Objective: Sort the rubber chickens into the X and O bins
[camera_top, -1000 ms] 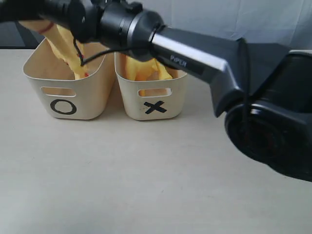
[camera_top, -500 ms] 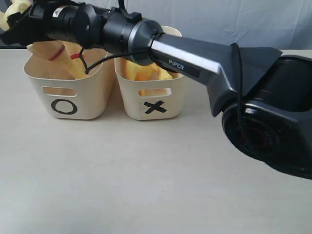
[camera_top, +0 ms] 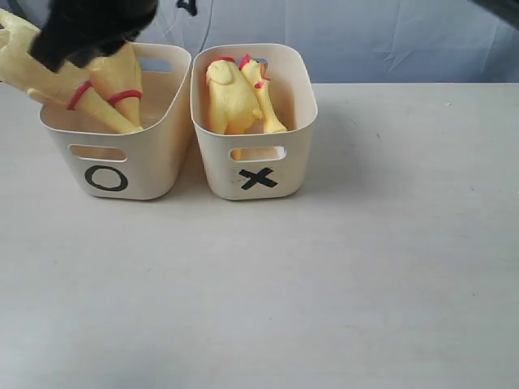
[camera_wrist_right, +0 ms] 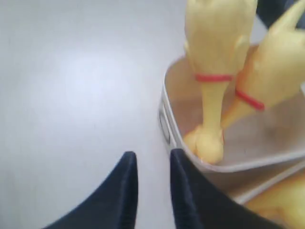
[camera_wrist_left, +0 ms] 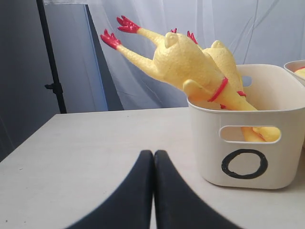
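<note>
While two rubber chickens [camera_top: 117,77] lean in the O bin [camera_top: 154,170], the right end effector [camera_wrist_right: 151,155] hangs slightly parted, empty. The left end effector [camera_wrist_left: 153,153] is clenched, empty

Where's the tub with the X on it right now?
In the exterior view the X bin sits left of centre, immediately right of the O bin, holding rubber chickens.

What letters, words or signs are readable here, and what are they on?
"O": black, on the front of the left bin.
"X": black, on the front of the right bin.
No other writing can be seen.
</note>
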Available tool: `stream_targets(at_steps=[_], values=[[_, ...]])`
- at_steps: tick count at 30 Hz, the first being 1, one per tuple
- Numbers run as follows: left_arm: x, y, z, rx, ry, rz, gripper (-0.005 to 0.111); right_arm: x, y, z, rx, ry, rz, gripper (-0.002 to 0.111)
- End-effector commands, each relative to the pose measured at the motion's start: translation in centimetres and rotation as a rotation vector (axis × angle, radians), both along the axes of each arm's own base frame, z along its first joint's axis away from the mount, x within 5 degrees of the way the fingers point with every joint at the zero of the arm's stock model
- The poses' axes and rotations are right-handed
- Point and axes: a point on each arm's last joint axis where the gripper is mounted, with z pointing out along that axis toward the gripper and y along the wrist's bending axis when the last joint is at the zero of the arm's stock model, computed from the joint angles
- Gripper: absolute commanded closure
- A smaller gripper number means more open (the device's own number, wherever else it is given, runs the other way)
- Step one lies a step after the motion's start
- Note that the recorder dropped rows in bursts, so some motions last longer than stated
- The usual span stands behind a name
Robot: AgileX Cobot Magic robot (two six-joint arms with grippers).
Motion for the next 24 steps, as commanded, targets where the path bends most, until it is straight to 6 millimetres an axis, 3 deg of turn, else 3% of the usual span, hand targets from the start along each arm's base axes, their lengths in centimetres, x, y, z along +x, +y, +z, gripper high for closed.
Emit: stream_targets(at_steps=[1, 4, 6, 9, 12, 15, 19, 24], values=[[0.0, -0.1, 0.1, -0.006, -0.008, -0.008, 0.107, -1.4, -2.8, 1.5, -0.091, 0.07, -0.11, 0.109], [0.0, -0.1, 0.1, -0.006, -0.008, -0.008, 0.107, -2.5, -4.1, 2.0, -0.099, 0.085, -0.115, 0.109], [0.0, -0.1, 0.1, -0.006, -0.008, -0.008, 0.107, -3.7, -5.4, 1.3, -0.135, 0.122, -0.117, 0.109], [0.0, -0.1, 0.1, -0.006, -0.008, -0.008, 0.107, -6.3, -8.4, -2.3, -0.267, 0.22, -0.123, 0.109], [0.0, -0.1, 0.1, -0.006, -0.008, -0.008, 0.107, -7.5, -11.7, -5.4, -0.446, 0.197, -0.176, 0.109], [0.0, -0.1, 0.1, -0.006, -0.008, -0.008, 0.107, -7.8, -12.1, -7.0, -0.497, 0.224, -0.174, 0.109], [0.0, -0.1, 0.1, -0.006, -0.008, -0.008, 0.107, -7.9, -11.6, -7.5, -0.484, 0.273, -0.167, 0.109], [0.0, -0.1, 0.1, -0.006, -0.008, -0.008, 0.107, -7.0, -12.0, -8.0, -0.557, 0.196, -0.178, 0.109]])
